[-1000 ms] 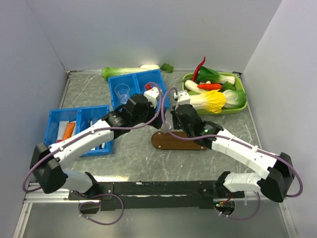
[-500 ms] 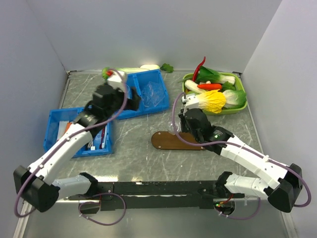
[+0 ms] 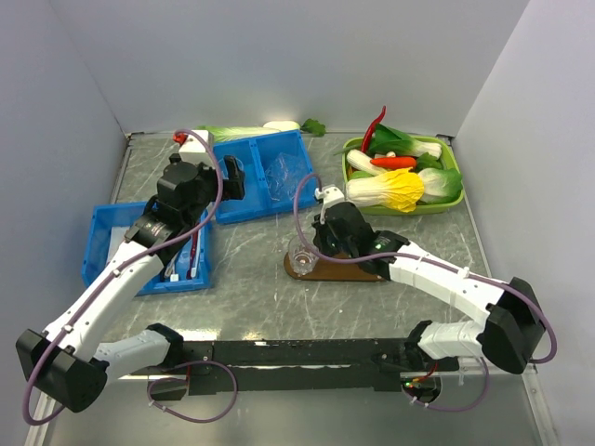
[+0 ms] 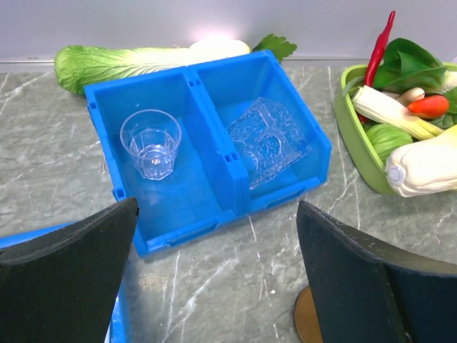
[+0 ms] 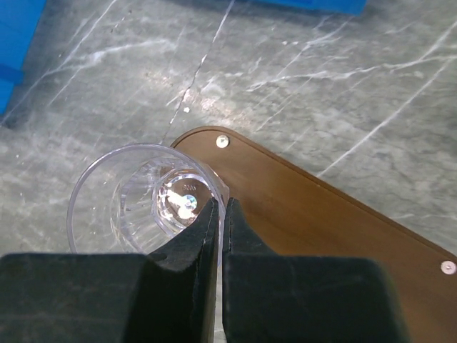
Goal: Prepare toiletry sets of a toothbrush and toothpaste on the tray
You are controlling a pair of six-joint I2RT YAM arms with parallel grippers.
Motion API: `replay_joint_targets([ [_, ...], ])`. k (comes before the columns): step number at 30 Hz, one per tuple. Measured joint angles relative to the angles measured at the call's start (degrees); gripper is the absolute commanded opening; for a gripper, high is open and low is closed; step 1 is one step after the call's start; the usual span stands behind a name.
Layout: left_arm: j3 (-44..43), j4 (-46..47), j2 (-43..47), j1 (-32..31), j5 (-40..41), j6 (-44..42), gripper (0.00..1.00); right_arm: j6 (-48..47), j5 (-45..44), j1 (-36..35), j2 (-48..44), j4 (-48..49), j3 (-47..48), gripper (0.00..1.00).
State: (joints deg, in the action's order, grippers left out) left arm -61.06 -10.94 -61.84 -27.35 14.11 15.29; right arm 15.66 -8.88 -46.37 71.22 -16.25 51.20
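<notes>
Cup (image 5: 121, 193) is at the tray's (image 5: 307, 214) left end, likely leaving room for more. Right gripper (image 5: 220, 207) pinches its rim tight. Left gripper (image 4: 216, 207), spread wide and empty, faces another cup (image 4: 150, 143) farther back.

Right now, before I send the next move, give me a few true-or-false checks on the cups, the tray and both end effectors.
1. The right end effector is shut on the rim of a clear cup. True.
2. That cup is at the middle of the wooden tray. False: it is at one rounded end.
3. The left end effector is open and holds nothing. True.
4. Both compartments in the blue bin hold an upright cup. False: the left-compartment cup stands upright, the right compartment holds crinkled clear plastic.
5. The held cup has a brush in it. False: it is empty.
</notes>
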Motion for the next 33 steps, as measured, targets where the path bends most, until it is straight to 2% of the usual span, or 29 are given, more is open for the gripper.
replay_joint_targets([
  [14,0.00,-0.02,-0.37,0.00,0.39,-0.20,0.97,0.66,0.81,-0.15,4.22,0.28,0.00,0.00],
  [33,0.00,-0.07,-1.03,0.00,0.37,-0.15,0.96,1.29,-0.92,-0.26,5.11,0.28,0.09,0.00],
])
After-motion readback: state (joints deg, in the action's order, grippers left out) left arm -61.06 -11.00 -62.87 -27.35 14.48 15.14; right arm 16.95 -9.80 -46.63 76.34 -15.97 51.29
